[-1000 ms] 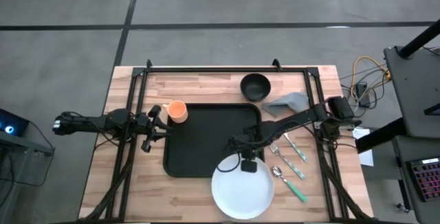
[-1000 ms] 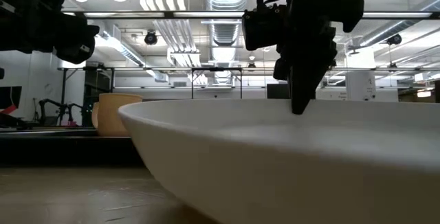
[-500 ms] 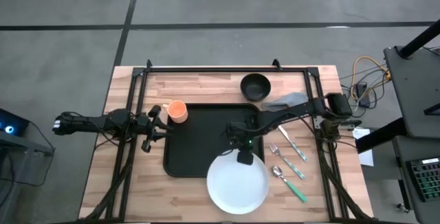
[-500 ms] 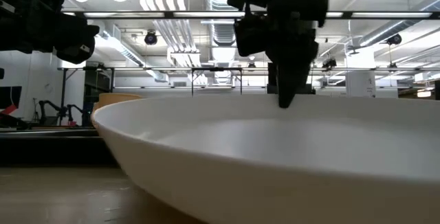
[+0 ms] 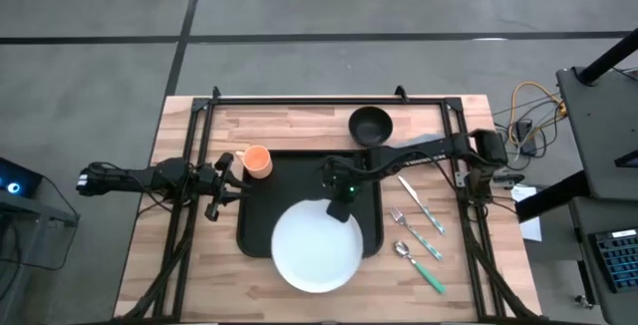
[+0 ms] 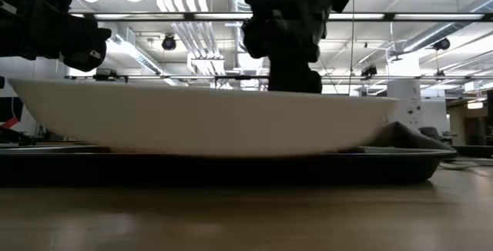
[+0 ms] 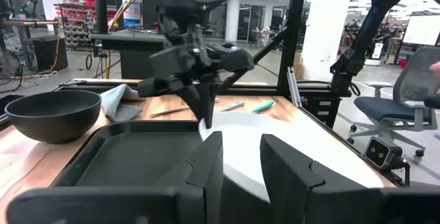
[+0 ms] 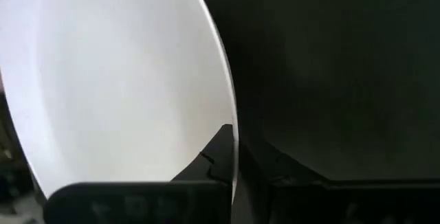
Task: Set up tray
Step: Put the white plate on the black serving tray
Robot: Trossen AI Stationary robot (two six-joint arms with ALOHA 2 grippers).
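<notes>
Tray [image 5: 289,190]: large, flat, black, low-rimmed; lies mid-table, flat on the wood.

White plate [image 5: 317,245]: round; most of it is held in the air over the tray's near part, its near rim overhanging the tray's near edge. In the low view the plate [image 6: 208,120] is held above the tray [image 6: 400,165].

Right gripper [image 5: 339,205]: reaches in from the table's right side, jaws pinched narrow on the plate's far rim; the right wrist view shows a finger on each face of the rim [image 8: 230,148].

Left gripper [image 5: 227,177]: waits just off the tray's left edge, beside the cup; jaws slightly parted, holding nothing.

Orange cup [image 5: 257,161]: upright on the tray, at its far left corner.

Black bowl [image 5: 370,125]: on the wood just beyond the tray's far right corner.

Grey cloth [image 5: 424,144]: partly under the right arm, near the bowl.

Cutlery: fork [image 5: 420,211], spoon [image 5: 419,266] and one more green-handled piece, lying on the wood right of the tray.

Progress, as judged: plate nearly placed but not centred or released; cup already on the tray; bowl, cloth and cutlery seemingly yet to go on.

Table [image 5: 199,265]: pale wood planks with a dark frame along the far edge and sides.

Room: grey concrete floor, cables and equipment at right; the low and left wrist views show an open workshop with ceiling ducts, strip lights, shelving and an office chair.
</notes>
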